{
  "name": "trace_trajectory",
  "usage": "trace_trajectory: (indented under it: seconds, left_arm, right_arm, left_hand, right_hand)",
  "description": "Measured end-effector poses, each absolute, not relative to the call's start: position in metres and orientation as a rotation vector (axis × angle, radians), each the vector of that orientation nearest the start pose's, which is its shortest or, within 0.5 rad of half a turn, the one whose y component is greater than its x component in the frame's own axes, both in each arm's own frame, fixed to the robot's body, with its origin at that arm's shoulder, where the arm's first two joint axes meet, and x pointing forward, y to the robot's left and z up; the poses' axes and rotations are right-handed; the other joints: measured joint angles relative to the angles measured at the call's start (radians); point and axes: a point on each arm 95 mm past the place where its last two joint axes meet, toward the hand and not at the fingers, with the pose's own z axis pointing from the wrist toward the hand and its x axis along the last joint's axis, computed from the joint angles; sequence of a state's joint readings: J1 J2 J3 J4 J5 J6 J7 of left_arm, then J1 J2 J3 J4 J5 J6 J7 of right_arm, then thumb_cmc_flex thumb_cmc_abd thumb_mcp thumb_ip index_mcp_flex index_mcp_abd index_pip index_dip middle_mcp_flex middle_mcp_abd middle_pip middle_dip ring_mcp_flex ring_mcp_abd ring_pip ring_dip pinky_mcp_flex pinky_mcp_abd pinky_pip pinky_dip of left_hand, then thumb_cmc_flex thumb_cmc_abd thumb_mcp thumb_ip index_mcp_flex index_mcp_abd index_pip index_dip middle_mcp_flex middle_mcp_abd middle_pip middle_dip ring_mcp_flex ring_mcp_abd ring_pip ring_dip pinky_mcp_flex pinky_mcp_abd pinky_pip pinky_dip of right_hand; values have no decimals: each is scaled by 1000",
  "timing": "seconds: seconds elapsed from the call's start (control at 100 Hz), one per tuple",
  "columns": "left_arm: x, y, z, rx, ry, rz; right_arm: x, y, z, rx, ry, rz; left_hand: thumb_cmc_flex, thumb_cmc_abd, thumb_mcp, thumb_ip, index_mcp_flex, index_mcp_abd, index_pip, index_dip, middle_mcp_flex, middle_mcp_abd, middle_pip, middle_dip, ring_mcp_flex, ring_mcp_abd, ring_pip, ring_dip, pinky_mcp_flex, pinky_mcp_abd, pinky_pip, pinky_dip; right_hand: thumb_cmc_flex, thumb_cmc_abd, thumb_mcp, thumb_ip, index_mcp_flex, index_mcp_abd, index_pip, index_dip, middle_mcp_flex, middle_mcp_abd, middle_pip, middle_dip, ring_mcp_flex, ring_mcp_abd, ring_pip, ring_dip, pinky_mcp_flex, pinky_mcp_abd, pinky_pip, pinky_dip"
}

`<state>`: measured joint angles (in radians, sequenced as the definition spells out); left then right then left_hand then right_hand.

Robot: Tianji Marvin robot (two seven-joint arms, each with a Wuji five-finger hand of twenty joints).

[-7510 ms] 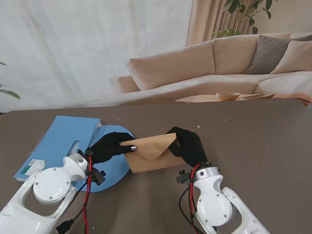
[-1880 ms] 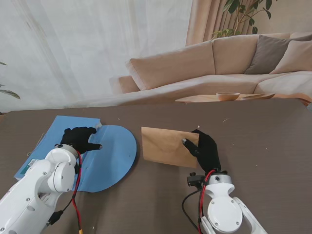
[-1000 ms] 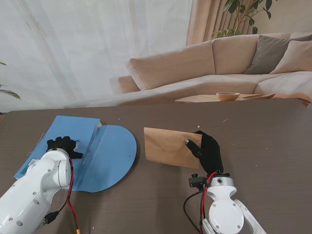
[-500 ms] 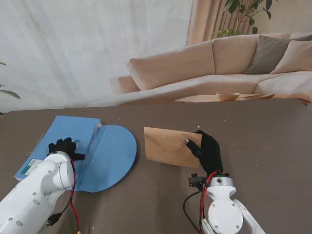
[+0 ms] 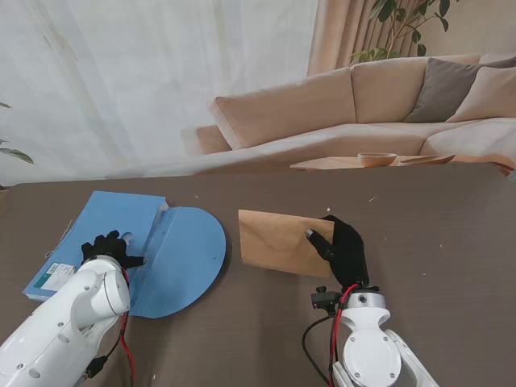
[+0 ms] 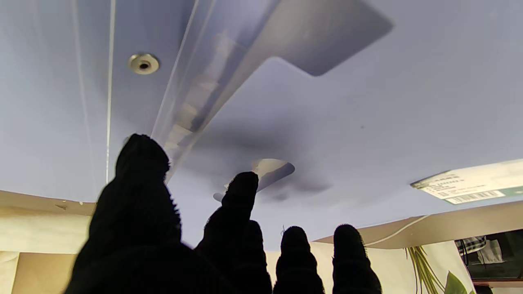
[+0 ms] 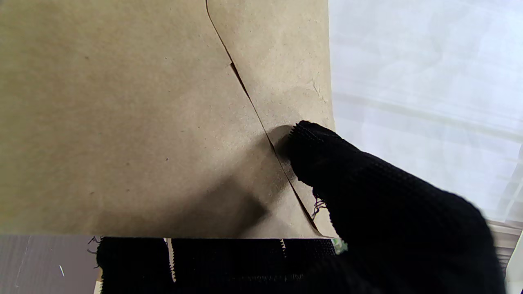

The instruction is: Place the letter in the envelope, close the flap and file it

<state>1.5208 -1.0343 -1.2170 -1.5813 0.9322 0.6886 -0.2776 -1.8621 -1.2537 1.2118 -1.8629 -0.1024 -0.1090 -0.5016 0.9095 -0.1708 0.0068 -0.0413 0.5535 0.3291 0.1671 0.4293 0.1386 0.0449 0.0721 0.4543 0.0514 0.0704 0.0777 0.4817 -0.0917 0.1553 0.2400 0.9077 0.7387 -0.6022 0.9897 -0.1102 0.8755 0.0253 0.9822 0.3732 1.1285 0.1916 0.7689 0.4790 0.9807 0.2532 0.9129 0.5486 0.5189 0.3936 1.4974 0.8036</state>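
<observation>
The brown envelope has its flap folded down and lies tilted just right of the blue folder. My right hand is shut on the envelope's right edge. In the right wrist view the thumb presses on the flap seam of the envelope, with the other fingers under its edge. The letter is not visible. My left hand hovers open over the folder's left part, fingers spread. In the left wrist view its fingertips are close to a cut-out in the folder.
The folder lies open, its rounded flap spread towards the envelope, a white label on its near left corner. A metal snap sits on the flap. A sofa and a wooden bowl lie beyond the table's far edge.
The envelope's flap, down when both hands held it over the folder, is still down. The left hand left the envelope for the folder's left side. Little has moved in the last half second.
</observation>
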Motion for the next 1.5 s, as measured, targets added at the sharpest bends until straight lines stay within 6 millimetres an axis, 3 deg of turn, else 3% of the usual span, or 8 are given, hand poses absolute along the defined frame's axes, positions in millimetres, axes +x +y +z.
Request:
trace_trajectory:
  seconds: [0.17, 0.39, 0.61, 0.66, 0.73, 0.86, 1.04, 1.5]
  left_arm:
    - [406, 87, -345, -1767, 1155, -747]
    - [405, 87, -346, -1778, 1145, -745]
    - [405, 86, -347, -1782, 1152, -732]
    - [405, 86, -347, -1772, 1159, -723]
    - [404, 86, -346, -1749, 1166, -710]
    - [403, 88, -345, -1756, 1175, -706]
    - [400, 88, -344, -1786, 1153, -754]
    - [399, 83, -350, -1796, 1063, -849]
  right_arm:
    - [316, 39, -302, -2194, -233, -2521]
    - [316, 39, -302, -2194, -231, -2521]
    - [316, 39, -302, -2194, -229, -2521]
    - [316, 39, -302, -2194, -229, -2521]
    - [316, 39, -302, -2194, -228, -2521]
    - [317, 39, -302, -2193, -228, -2521]
    - [317, 39, -302, -2191, -228, -2521]
    - [317, 39, -302, -2191, -228, -2522]
  left_hand:
    - [1, 0, 0, 0, -11, -16, 2, 52, 0, 0, 0, -2, 0, 0, 0, -6, 0, 0, -3, -21]
    - [1, 0, 0, 0, -207, -68, 414, 455, 0, 0, 0, 54, 0, 0, 0, -7, 0, 0, -3, -35]
    - [0, -18, 4, 0, -372, -78, 640, 635, 0, 1, 0, 54, 0, 0, 0, -7, -1, 0, -4, -36]
    - [-2, -18, 4, 0, -380, -103, 569, 592, 0, 1, 0, 39, 0, 0, 0, -7, -1, 0, -6, -38]
    - [-27, -18, 14, 0, -380, -166, 268, 422, 0, 4, 2, 85, 0, 0, 0, -7, -1, 0, -9, -50]
    - [-27, -18, 18, 0, -413, -213, -47, 305, 21, 13, 197, 195, 0, 1, 20, 83, -2, 0, -10, -50]
    - [-27, -41, 32, 0, -413, -213, -48, 291, 83, 13, 379, 179, 3, 22, 31, 130, -2, 6, -10, -50]
    - [-27, -69, 82, 0, -413, -220, -118, 107, 112, 13, 256, -1, 15, 35, 31, 131, 2, 16, -10, -49]
  right_hand:
    - [0, -5, 1, 0, 0, 0, 0, 0, 0, 0, 0, 0, 0, 0, 0, 0, 0, 0, 0, 0]
    - [0, -5, 1, 0, 0, 0, 0, 1, 0, 0, 0, 1, 0, 0, 0, 0, -1, 0, 0, 0]
    - [0, -5, 2, 0, 0, 0, 0, 1, 0, 0, 0, 1, 0, 0, 0, 0, -9, 0, 0, 0]
    - [0, -5, 2, 0, 0, 0, 0, 1, 0, 0, 0, 1, 0, 0, 0, 0, -9, 0, 0, 1]
    - [0, -5, 2, 0, 0, 0, 0, 1, 0, 0, 0, 1, 0, 0, 0, 0, -10, 0, 0, 1]
    - [0, -5, 2, 0, 0, 0, 0, 1, 0, 0, 0, 1, 0, 0, 0, 0, -10, 0, 0, 1]
    - [0, -5, 2, 0, 0, 0, 0, 1, 0, 0, 0, 1, 0, 0, 0, 0, -10, 0, 0, 1]
    - [0, -6, 2, 0, 0, 0, 0, 2, 0, 0, 0, 1, 0, 0, 0, 0, -10, 0, 10, 1]
